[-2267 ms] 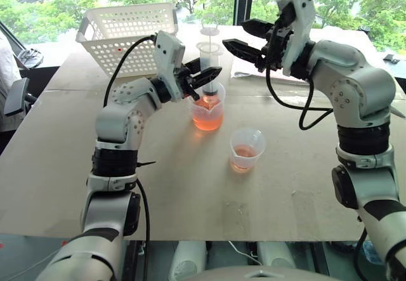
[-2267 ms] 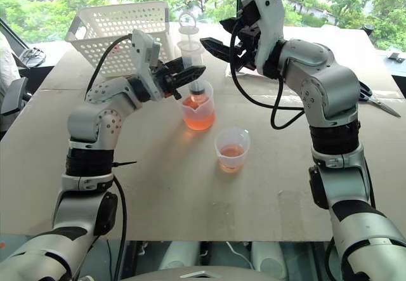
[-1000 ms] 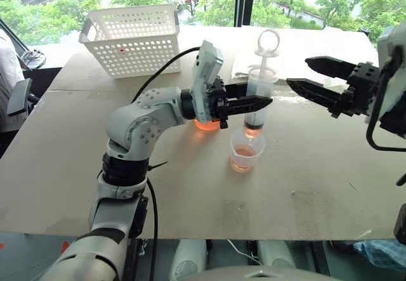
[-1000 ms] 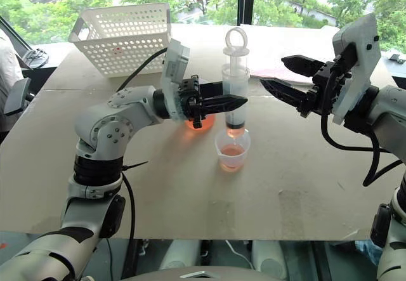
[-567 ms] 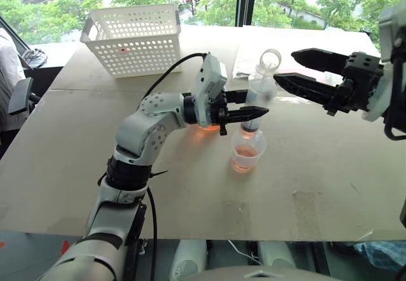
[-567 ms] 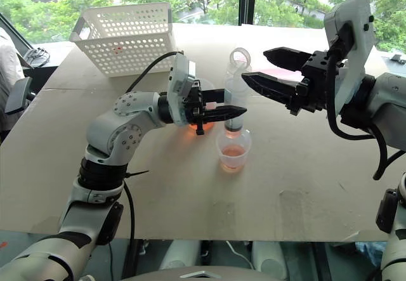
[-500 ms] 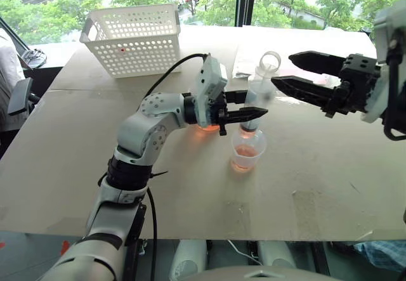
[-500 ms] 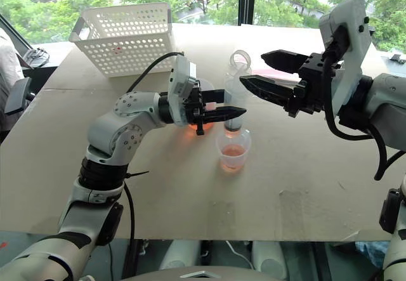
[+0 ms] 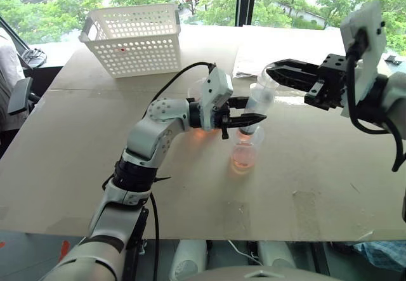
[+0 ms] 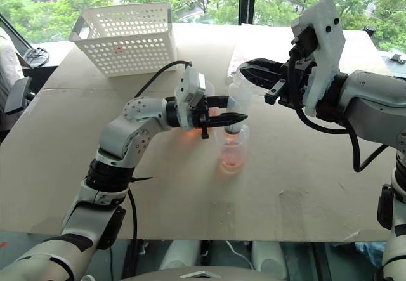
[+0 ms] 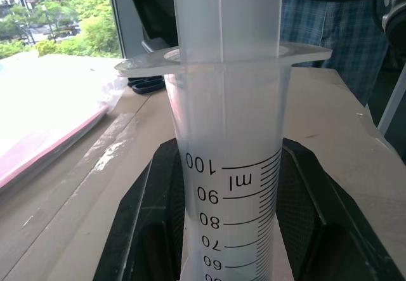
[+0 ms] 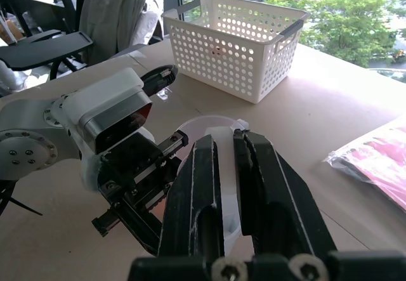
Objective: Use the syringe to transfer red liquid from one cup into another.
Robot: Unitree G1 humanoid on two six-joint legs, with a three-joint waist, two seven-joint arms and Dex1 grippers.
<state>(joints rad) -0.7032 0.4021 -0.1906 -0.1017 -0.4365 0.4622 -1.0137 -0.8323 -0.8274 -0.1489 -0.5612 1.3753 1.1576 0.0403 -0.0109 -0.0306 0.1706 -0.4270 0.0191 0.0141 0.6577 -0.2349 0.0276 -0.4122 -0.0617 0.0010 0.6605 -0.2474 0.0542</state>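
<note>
The large clear plastic syringe point(image 9: 255, 103) stands tilted over the small clear plastic cup point(image 9: 244, 152), its barrel clamped in the left gripper point(image 9: 252, 117); the right gripper point(image 9: 277, 73) is pinched on its white plunger ring.

The right gripper point(image 9: 274, 73) has been brought in and closed on the plunger ring of the syringe point(image 9: 257, 101), which was lowered slightly.

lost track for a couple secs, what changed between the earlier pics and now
The left gripper carried the syringe from the larger cup to over the smaller cup. The right gripper, open before, swung in and closed on the plunger top. Both cups and the white basket stayed put.
</note>
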